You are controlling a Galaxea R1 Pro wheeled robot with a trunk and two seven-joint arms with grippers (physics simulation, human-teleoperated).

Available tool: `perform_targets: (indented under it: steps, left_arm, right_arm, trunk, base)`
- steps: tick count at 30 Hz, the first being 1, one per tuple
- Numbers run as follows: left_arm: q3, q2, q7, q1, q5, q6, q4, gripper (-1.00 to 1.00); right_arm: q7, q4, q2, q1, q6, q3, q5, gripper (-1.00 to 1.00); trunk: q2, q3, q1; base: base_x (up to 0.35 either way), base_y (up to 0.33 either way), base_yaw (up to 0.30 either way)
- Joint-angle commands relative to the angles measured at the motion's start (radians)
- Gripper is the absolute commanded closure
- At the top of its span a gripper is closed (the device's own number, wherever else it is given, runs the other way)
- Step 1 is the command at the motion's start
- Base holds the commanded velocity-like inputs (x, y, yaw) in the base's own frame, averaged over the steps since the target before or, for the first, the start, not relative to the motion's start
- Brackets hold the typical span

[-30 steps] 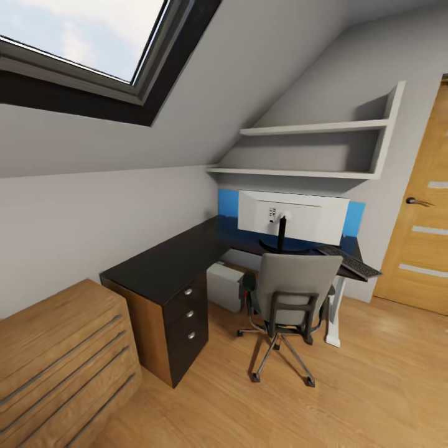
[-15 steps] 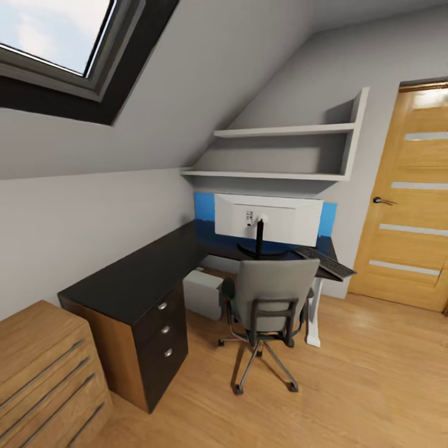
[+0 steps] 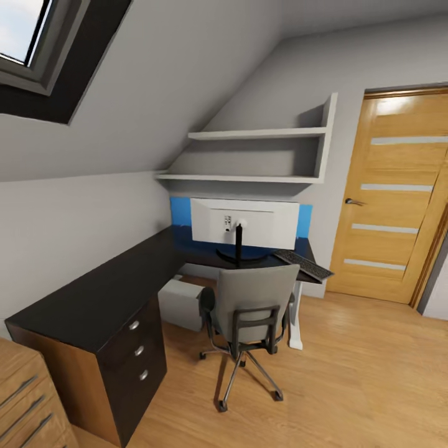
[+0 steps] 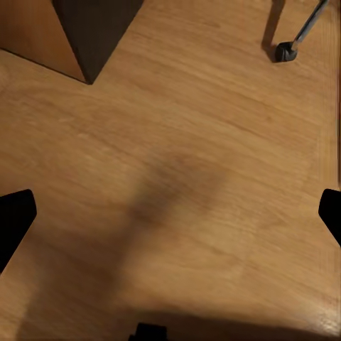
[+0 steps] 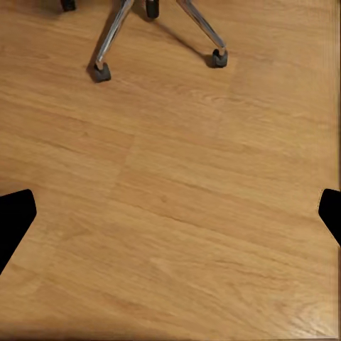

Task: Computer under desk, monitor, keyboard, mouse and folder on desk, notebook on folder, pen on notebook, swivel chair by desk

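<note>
the left gripper point(image 4: 170, 213) hangs over bare wood floor point(image 4: 213, 142) in its wrist view, its two dark fingertips at opposite edges of the picture, so it is spread wide and holds nothing; beyond it are a corner of the black drawer unit point(image 4: 96, 28) and one chair castor point(image 4: 285, 51). in the right wrist view the right gripper point(image 5: 170, 209) is just as wide apart and just as empty, above the same floor, with chrome legs and castors of the swivel chair point(image 5: 114, 39) a little way ahead. in the head view, taking the desk point(image 3: 118, 283) as the landmark: the monitor point(image 3: 244, 223) stands on its far wing, white back toward the camera, the keyboard point(image 3: 303, 264) lies on the desk's end nearest the door point(image 3: 389, 193), partly overhanging the edge, the computer point(image 3: 180, 303) sits on the floor under the desk, and the chair is drawn up close in front of the desk, its tall back facing the camera. a blue strip shows behind the monitor; whether that is the folder i cannot tell, and the chair seat is hidden by its back. mouse, notebook and pen i cannot make out. the risk i judge: driving in close, the base or a low arm could knock the chair's star base and roll it away, or brush the overhanging keyboard off the desk. the room is an attic bedroom with sloped grey walls, a skylight point(image 3: 25, 37), white wall shelves point(image 3: 255, 155) above the desk, a light-wood chest point(image 3: 25, 398) beside the desk's near end, and smooth plank flooring on which castors should run freely.
</note>
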Motion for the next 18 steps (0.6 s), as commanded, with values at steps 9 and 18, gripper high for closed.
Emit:
perform_targets:
  steps: [9, 18]
  left_arm:
    - [-0.002, 0.000, 0.000, 0.000, 0.008, -0.003, 0.000, -1.00]
    - [-0.002, 0.001, 0.000, 0.000, 0.008, -0.003, 0.002, -1.00]
  right_arm:
    - [-0.002, 0.000, 0.000, 0.000, -0.002, -0.001, -0.002, -1.00]
    - [-0.003, 0.000, -0.003, 0.000, -0.001, -0.005, -0.008, -1.00]
  trunk:
    - [-0.001, 0.008, 0.000]
    - [-0.001, 0.016, 0.000]
  base:
    - [0.006, 0.000, -0.227]
    - [0.000, 0.000, -0.236]
